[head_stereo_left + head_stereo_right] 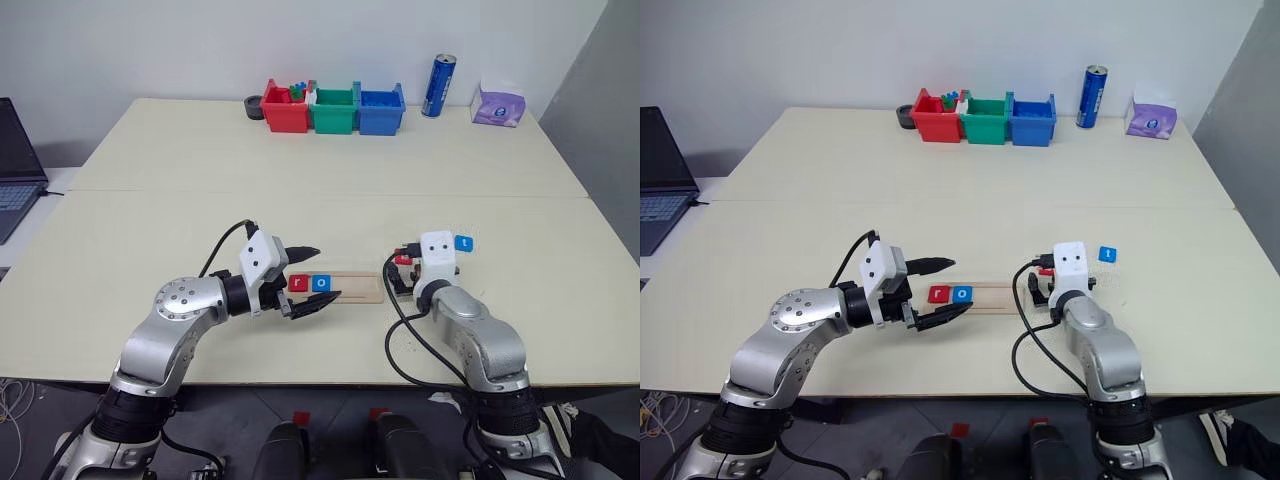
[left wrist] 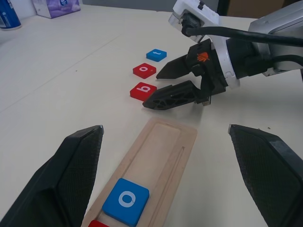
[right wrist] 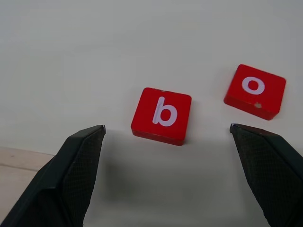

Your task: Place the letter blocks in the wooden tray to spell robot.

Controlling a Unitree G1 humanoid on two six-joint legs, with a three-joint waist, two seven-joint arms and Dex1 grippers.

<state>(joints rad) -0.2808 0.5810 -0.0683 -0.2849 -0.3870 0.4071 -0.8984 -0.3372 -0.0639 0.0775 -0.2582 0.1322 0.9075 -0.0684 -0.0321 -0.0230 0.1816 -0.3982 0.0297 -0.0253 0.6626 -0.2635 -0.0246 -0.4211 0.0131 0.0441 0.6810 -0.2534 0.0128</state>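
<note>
The desk (image 1: 300, 190) was the largest thing, pale and wide, with a seam running across it beyond the wooden tray (image 1: 345, 285). All places here are given from that tray. Far beyond it, at the desk's back edge, stood the red bin (image 1: 284, 108), green bin (image 1: 334, 110) and blue bin (image 1: 381, 110) in a row, a dark roll (image 1: 255, 107) beside the red one, then a blue can (image 1: 438, 86) and a purple tissue pack (image 1: 498, 104). A laptop (image 1: 18, 160) was cut off by the frame's left side. Wide bare desk lay between tray and bins, and also to both sides.

The tray itself lay near the front edge, lengthwise across. Its left end was partly covered by the left hand (image 1: 311, 274), whose two fingers stood apart with nothing between them, one above and one below the tray's end. In the groove sat the red r block (image 1: 299, 283) and, a small gap from it, the blue o block (image 1: 321, 283); the rest of the groove was bare.

The right hand (image 2: 158, 87) hung just off the tray's right end, fingers spread wide and holding nothing. From the head view it hid most of the blocks under it. The wrist views showed the red b block (image 3: 162, 114) lying between its fingertips on the desk, the red o block (image 3: 255, 90) just beyond, and the blue t block (image 1: 463, 242) farthest from the tray.
</note>
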